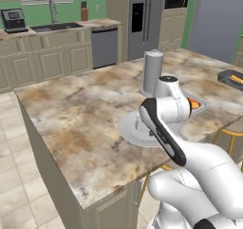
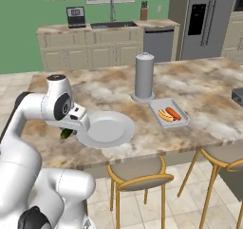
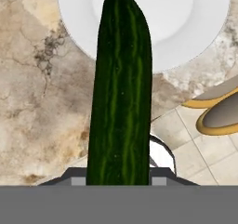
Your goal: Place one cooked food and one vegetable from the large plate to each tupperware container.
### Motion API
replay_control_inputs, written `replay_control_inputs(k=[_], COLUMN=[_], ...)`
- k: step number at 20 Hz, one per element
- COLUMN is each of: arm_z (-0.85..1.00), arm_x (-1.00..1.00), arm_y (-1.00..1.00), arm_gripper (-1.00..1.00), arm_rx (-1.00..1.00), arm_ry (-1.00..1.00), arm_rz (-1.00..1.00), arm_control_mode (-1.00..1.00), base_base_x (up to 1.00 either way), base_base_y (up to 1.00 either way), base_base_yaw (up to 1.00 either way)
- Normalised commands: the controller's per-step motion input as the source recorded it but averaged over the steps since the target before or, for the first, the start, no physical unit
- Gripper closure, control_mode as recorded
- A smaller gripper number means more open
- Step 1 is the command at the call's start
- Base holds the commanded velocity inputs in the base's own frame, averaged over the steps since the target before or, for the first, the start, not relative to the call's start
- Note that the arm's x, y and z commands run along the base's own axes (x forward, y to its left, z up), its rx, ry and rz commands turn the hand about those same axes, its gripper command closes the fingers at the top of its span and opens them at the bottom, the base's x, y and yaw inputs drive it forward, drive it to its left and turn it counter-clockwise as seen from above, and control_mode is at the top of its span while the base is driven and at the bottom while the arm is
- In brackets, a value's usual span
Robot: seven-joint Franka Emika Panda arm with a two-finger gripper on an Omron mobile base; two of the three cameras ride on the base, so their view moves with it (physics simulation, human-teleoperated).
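Cucumber (image 3: 122,93) is sitting clamped in my fingers, which are held well apart by its thickness, hanging above the large plate's (image 2: 107,128) near rim; in the right base view the gripper (image 2: 66,133) is at mid-left of the frame. Plate is looking bare. Lighter tray (image 2: 169,113), right of center, is already carrying a hot dog and carrot, so I'm judging this veg belongs in the other container. Risks: it's sticking far out past the grip w/ little held, so a fast swing could slip it; the tall canister (image 2: 144,76) could clip it en route.
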Motion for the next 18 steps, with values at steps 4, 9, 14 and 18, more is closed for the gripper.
replay_control_inputs(k=[4,9,14,18], arm_z=[-0.24,0.01,0.0,0.0], arm_x=[-0.01,-0.02,0.0,-0.03], arm_y=[-0.68,-0.51,0.0,0.0], arm_gripper=[1.0,1.0,1.0,1.0], arm_rx=[-0.05,0.1,0.0,0.0], arm_ry=[0.0,-0.01,0.0,0.0], arm_rz=[0.03,0.11,0.0,0.0], arm_control_mode=[-1.0,-1.0,-1.0,1.0], base_base_x=[0.0,0.0,0.0,-0.31], base_base_y=[0.0,0.0,0.0,-0.04], base_base_yaw=[0.0,0.0,0.0,0.0])
